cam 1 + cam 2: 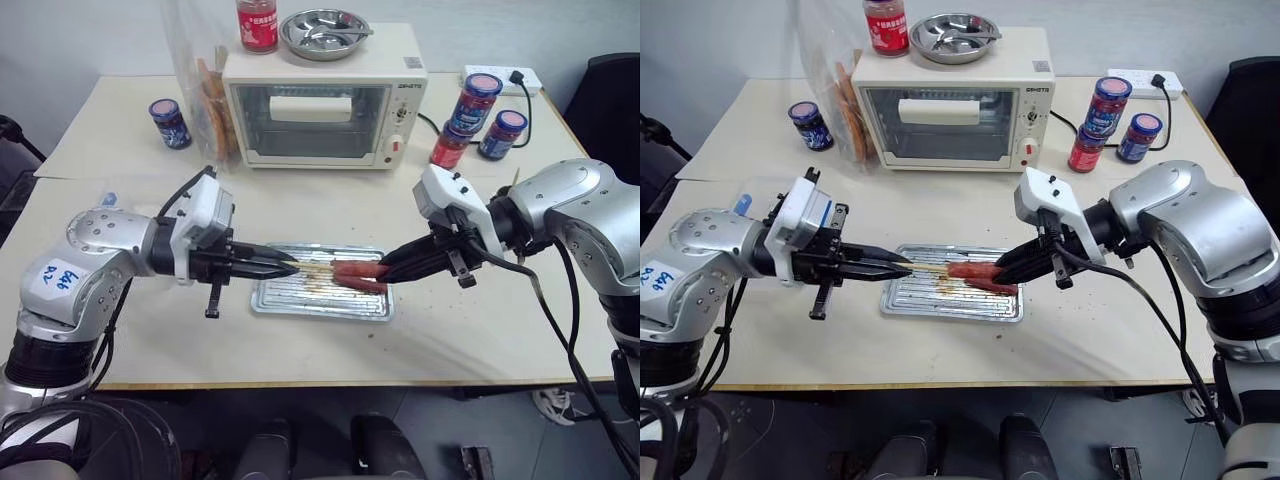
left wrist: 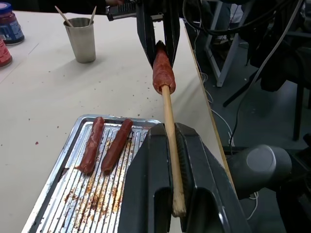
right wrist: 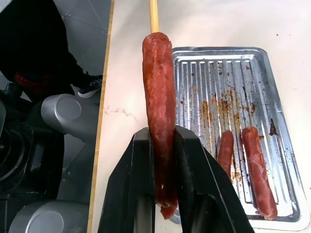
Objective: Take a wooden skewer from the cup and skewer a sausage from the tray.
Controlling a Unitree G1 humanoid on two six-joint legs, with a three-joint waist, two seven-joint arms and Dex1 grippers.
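Held in the air over the near edge of the shallow ribbed metal tray (image 1: 300, 300), the slim glossy reddish-brown sausage (image 3: 159, 116) is pinched lengthwise by the right gripper (image 3: 165, 145). The left gripper (image 2: 172, 160), fingers pressed together, clamps the thin pale wooden skewer (image 2: 170, 136), whose tip seems already inside the sausage's end, though how deep is hidden. The sausage looks soft, greasy and likely to slip or split, so grip it mid-body. The stick is light, stiff and snappable, best held near its blunt end. Two like sausages lie at the tray's 12 o'clock side in the left wrist view.
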